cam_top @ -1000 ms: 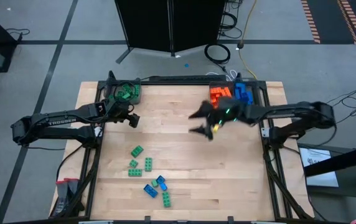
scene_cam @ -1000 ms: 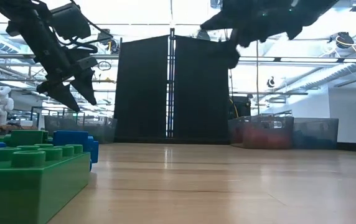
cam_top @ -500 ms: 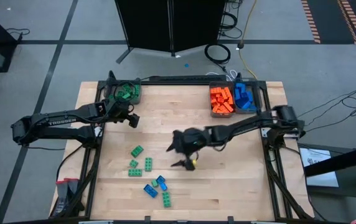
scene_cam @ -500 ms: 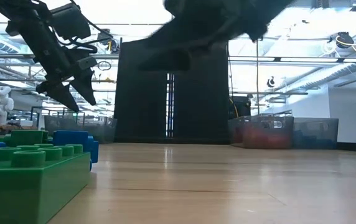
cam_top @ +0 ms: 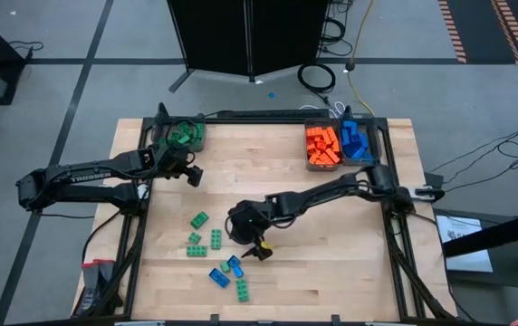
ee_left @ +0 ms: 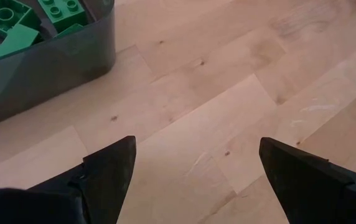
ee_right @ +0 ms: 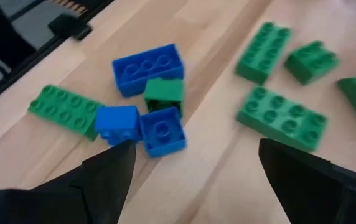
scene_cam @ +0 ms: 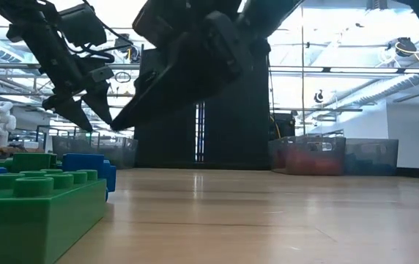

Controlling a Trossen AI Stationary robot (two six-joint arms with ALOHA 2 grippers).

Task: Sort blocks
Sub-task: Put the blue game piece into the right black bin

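- Right gripper [cam_top: 252, 246], fingers apart and empty, hangs over loose green and blue blocks [ee_right: 148, 107] at the table's near-left.
- Left gripper [cam_top: 189, 172], fingers spread, waits beside the green-block bin [cam_top: 180, 135].

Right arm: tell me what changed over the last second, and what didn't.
The right gripper swept from beside the orange and blue bins across the table to the loose blocks, open and empty, holding nothing. The left gripper, near the green bin, and the blocks stayed put.
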